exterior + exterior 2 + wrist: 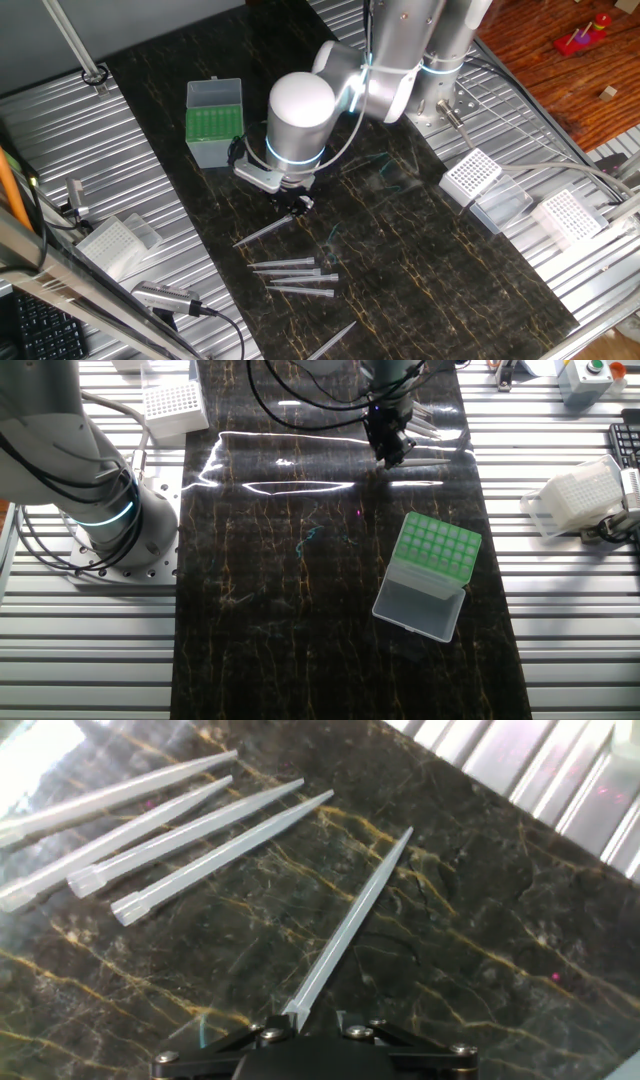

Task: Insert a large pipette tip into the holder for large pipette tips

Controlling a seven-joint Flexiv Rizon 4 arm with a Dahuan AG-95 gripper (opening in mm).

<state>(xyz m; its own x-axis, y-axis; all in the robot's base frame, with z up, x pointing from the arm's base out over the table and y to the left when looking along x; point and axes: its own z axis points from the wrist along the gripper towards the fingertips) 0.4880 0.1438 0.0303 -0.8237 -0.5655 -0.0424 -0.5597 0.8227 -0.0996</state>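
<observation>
Hand view shows my gripper (312, 1025) low over the dark mat (480, 920), jaws open at the wide end of the large pipette tip (350, 925), which points away. Four more tips (180, 840) lie beside it; I see the holder (214, 122) well apart.

From one fixed view you look down steeply at the dark mat (420, 250) from one side, with the arm's base at the far edge. The other fixed view faces you from the opposite side, higher and almost overhead. Both show you the green box (214, 122) and the gripper (295, 203). The hand view sits just above the mat, looking along the fingers at the loose tips (200, 825).
</observation>
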